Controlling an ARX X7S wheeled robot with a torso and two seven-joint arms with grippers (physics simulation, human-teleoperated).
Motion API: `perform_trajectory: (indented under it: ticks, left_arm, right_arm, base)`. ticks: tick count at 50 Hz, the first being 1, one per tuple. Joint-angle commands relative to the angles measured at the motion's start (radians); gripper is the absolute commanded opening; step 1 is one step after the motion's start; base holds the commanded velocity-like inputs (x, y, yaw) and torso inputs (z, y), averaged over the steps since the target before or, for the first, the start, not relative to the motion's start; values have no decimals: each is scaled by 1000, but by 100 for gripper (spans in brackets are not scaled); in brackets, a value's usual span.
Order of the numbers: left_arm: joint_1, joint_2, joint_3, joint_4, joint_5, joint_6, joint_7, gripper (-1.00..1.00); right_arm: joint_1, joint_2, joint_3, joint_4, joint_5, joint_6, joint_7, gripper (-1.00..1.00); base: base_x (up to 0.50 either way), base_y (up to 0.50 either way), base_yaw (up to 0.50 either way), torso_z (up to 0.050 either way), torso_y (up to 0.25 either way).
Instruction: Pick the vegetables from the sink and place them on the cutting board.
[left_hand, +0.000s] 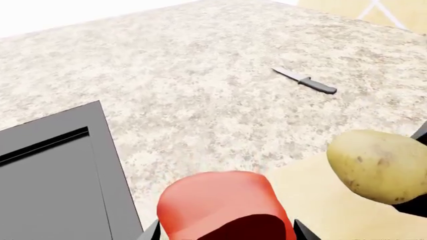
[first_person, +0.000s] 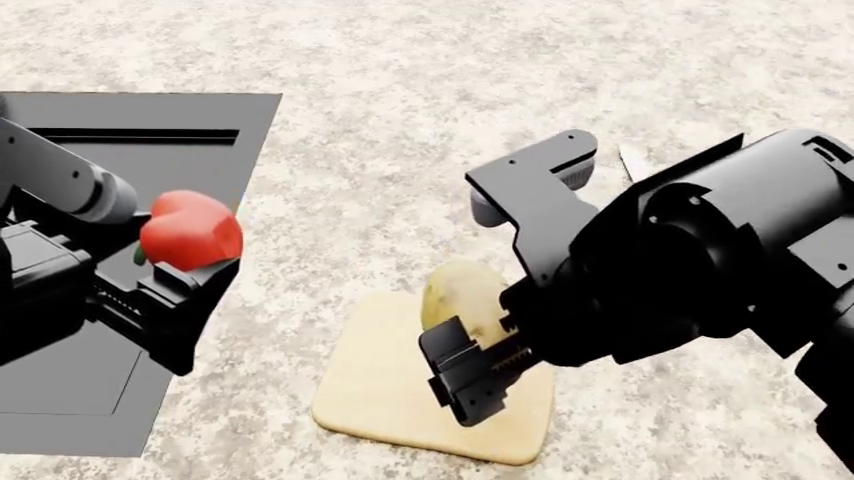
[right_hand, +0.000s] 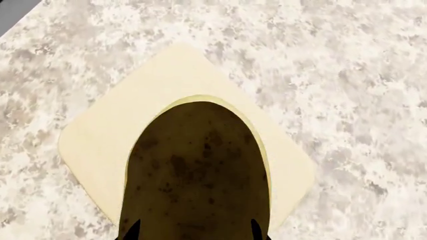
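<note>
Holding the red bell pepper (first_person: 191, 230) in the left tool (first_person: 180, 275), fingers clamped on its sides, at the left of the head view, above the right edge of the dark sink (first_person: 134, 130); seen again at the lower centre of the left wrist view (left_hand: 220, 205), with two dark fingertips (left_hand: 150, 231) flanking its lower part.

Holding the potato (first_person: 461, 297) in the right tool (first_person: 487, 375), fingers closed on its lower end, at the centre of the head view, upright and lifted over the cutting board (first_person: 387, 390); contact between potato and board not determinable from any view.

Showing in the right wrist view: potato (right_hand: 197, 175) filling the lower centre, in shadow, with the pale board (right_hand: 127, 115) directly beneath it and the speckled surface (right_hand: 333, 60) all around.

Showing in the left wrist view: potato (left_hand: 380, 165) at the right edge, over a corner of the board (left_hand: 313, 200) at lower right; grey sink panel (left_hand: 53, 170) at lower left; knife (left_hand: 305, 81) with a dark handle lying flat on the surface (left_hand: 200, 90) at upper right, well apart from the board.

Lying flat on the surface (first_person: 441, 90): board at lower centre of the head view, near the sink but not touching it.
</note>
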Motion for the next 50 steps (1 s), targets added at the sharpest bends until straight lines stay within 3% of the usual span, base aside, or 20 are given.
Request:
perform_trajectory:
  ticks: [1,10,27,28,50]
  left_arm:
    - [4,-2,2,-7,-7,7,-5,-100]
    - [-8,-8,-5,-1,-21,-4,-16,-100]
    - [-3,-1,4,-11,-11,8,-9,-100]
    - [-1,-3,4,-10,-12,8,-8,-100]
    - [-12,12,14,-10,-18,1,-12,-100]
  right_arm:
    - [-2,-65,-29,86,-66,-17,-90,-100]
    - [-31,-113,-50,153,-100,-45,-140,-100]
    - [-39,-101,-60,136,-100,-28,-120,-100]
    - [-40,-101,-62,138,-103,-29,-118,100]
    - [34,-43,31,110,-74,-98,-20,100]
  base:
    - [0,0,0,0,0]
    - [0,0,0,0,0]
    - [0,0,0,0,1]
    - [0,0,0,0,0]
    - [0,0,0,0,0]
